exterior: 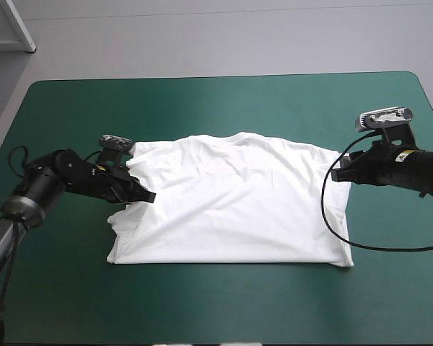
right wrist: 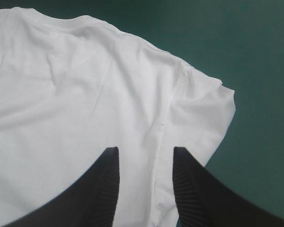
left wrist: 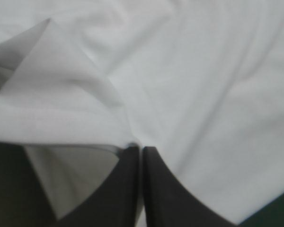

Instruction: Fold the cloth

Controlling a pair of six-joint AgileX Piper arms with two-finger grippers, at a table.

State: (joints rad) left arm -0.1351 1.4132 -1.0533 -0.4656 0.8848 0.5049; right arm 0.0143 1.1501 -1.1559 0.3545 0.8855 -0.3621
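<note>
The white T-shirt (exterior: 234,202) lies spread flat in the middle of the teal-green table, collar toward the far edge. My left gripper (exterior: 143,194) is at the shirt's left side, and in the left wrist view its black fingers (left wrist: 154,189) meet on a raised fold of the T-shirt (left wrist: 180,85), so the left gripper (left wrist: 141,150) is shut on the cloth. My right gripper (exterior: 338,171) sits at the shirt's right edge. Seen from the right wrist, the right gripper (right wrist: 146,151) stands part open high above the T-shirt (right wrist: 75,109), beside the short sleeve (right wrist: 203,113).
Bare teal-green cover (exterior: 216,310) runs all round the shirt, widest at the left and right sides. The shirt's left side is rumpled and turned up near my left gripper.
</note>
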